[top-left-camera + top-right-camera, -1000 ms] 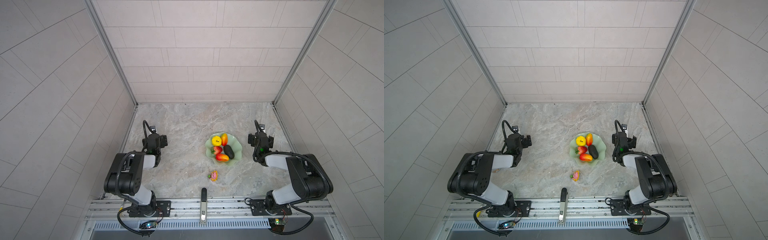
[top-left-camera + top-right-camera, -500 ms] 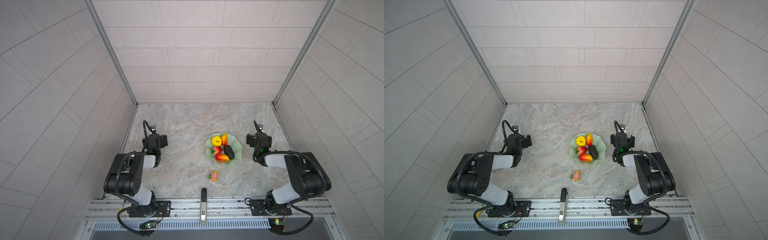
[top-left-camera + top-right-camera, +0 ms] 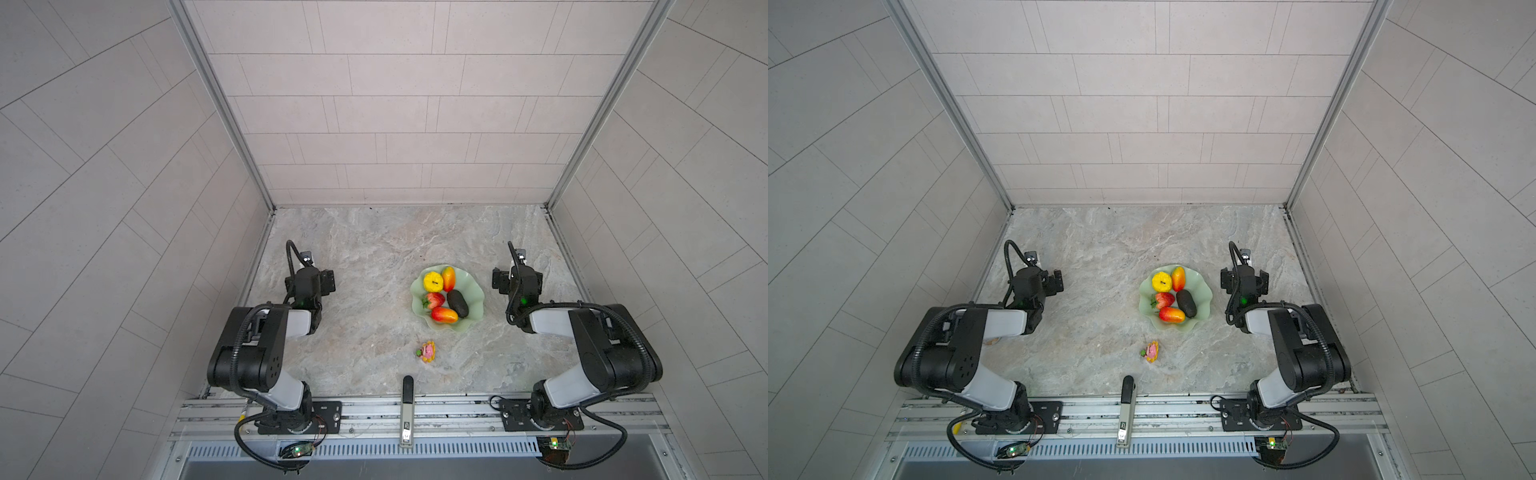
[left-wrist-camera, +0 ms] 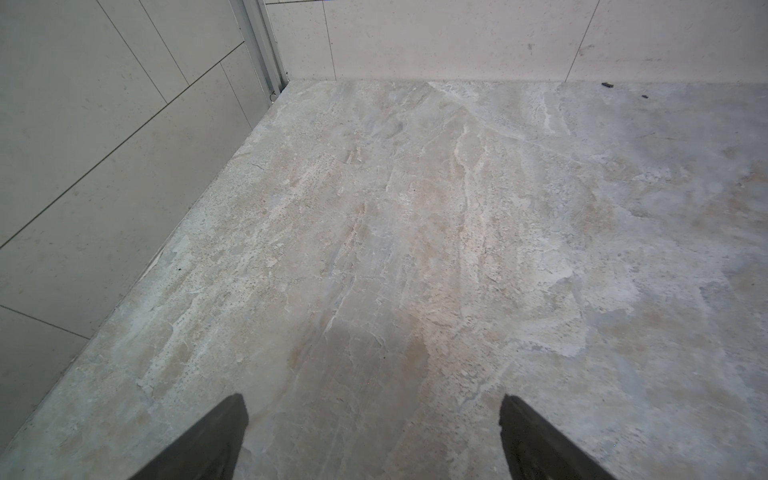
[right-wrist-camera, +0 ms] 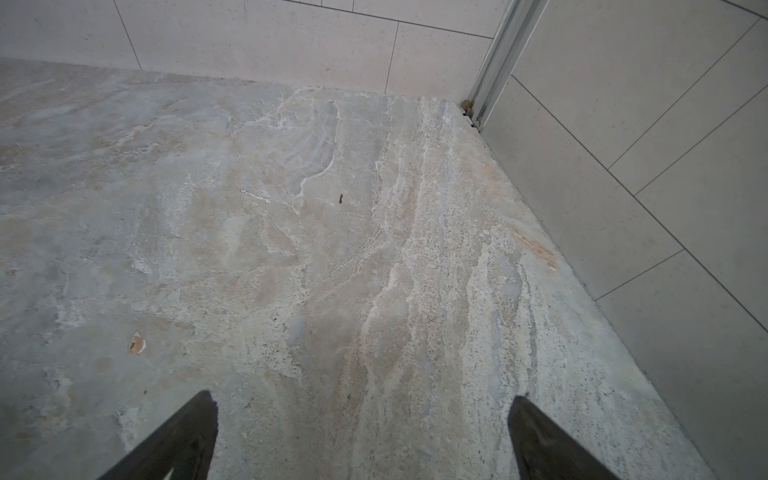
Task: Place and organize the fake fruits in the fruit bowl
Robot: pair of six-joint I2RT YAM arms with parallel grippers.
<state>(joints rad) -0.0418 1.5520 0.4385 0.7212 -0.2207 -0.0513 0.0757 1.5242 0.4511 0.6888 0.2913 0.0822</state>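
Arms (image 3: 266, 332) folded low, left gripper (image 4: 372, 399) and right gripper (image 5: 363, 397) splayed

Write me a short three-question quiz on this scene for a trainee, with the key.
1. True or false: the left hand and the right hand are both open and empty.
2. How many fruits lie in the bowl?
3. What lies on the table outside the bowl?
A. a strawberry
B. a pink-and-yellow trinket
C. a can

Key: 1 true; 2 five; 3 B.
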